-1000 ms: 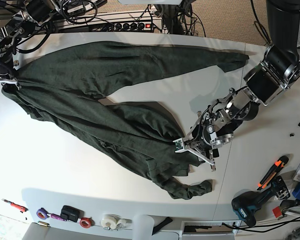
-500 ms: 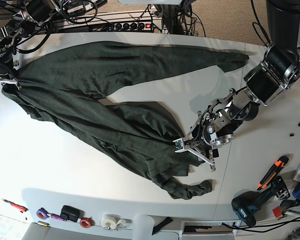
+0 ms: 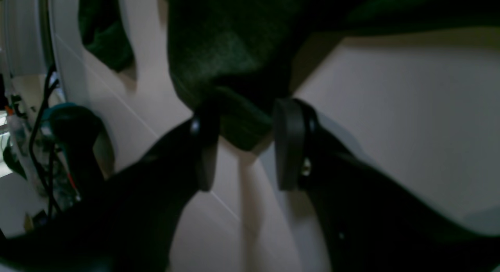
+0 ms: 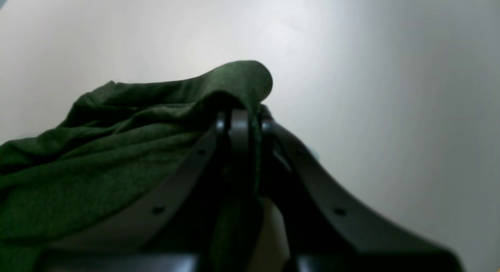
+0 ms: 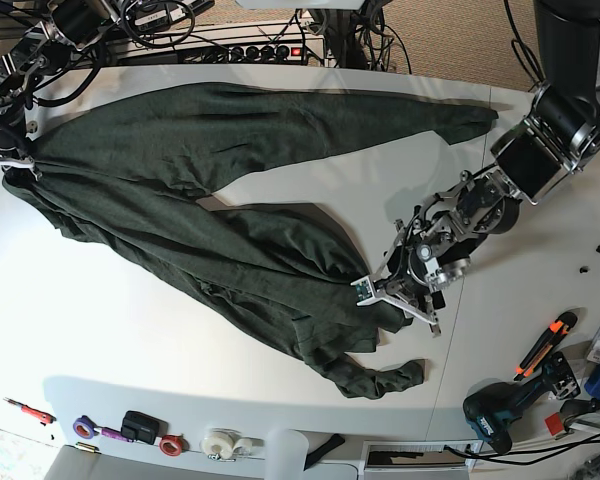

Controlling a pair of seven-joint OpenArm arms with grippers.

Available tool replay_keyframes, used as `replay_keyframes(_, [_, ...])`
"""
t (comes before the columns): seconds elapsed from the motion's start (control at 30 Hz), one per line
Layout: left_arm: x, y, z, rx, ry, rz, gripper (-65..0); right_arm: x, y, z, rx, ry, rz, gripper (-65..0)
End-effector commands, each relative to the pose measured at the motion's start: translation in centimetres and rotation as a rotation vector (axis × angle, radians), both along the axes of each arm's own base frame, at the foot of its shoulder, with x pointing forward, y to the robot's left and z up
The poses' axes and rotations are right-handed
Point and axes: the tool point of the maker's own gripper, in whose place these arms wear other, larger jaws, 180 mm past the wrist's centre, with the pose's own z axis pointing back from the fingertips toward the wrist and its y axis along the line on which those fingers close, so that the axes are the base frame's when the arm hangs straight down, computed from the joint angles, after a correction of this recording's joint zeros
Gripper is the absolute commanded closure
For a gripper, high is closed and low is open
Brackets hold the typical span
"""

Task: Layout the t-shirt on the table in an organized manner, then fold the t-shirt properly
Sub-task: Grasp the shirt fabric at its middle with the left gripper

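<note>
Dark green knit, the t-shirt sprawls across the white table, one long band running from 9 o'clock along the top towards 2 o'clock, a second bunched mass trailing down to 5 o'clock. The right gripper, at the table's 9 o'clock edge in the base view, is clamped on a fold of the cloth, its jaws nearly together. The left gripper, low over the table near 4 o'clock, has its jaws apart with a hem corner lying between the pads, not pinched
</note>
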Motion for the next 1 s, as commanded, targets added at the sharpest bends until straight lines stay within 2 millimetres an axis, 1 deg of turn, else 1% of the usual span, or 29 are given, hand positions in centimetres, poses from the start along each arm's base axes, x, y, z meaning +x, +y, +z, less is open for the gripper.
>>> replay_keyframes(0.0, [0.4, 0.2, 0.7, 0.0, -0.008, 0.006, -24.5, 0.7, -1.0, 2.2, -0.053, -0.052, 0.001, 0.0])
replay_keyframes(0.17, [0.3, -1.9, 2.4, -0.052, -0.048, -0.029, -24.5, 0.7, -1.0, 2.2, -0.053, -0.051, 0.001, 0.0])
replay_keyframes(0.23, [-0.1, -2.8, 2.7, -0.089, -0.033, -0.04, -24.5, 0.7, -1.0, 2.2, -0.053, -0.051, 0.001, 0.0])
replay_keyframes(0.3, [-0.3, -3.2, 2.6, -0.105, -0.024, -0.045, -24.5, 0.7, -1.0, 2.2, -0.053, -0.051, 0.001, 0.0])
replay_keyframes(0.37, [-0.2, -3.0, 2.6, -0.09, -0.043, -0.051, -24.5, 0.7, -1.0, 2.2, -0.053, -0.051, 0.001, 0.0])
replay_keyframes(0.53, [0.5, -2.1, 2.9, -0.046, -0.151, -0.022, -24.5, 0.7, -1.0, 2.2, -0.053, -0.052, 0.001, 0.0])
replay_keyframes(0.77, [-0.8, -2.2, 1.3, -0.053, -0.128, -0.03, -24.5, 0.7, -1.0, 2.2, -0.053, -0.052, 0.001, 0.0])
replay_keyframes(0.97, [-0.9, -1.8, 0.9, -0.038, -0.125, -0.026, -24.5, 0.7, -1.0, 2.2, -0.052, -0.052, 0.001, 0.0])
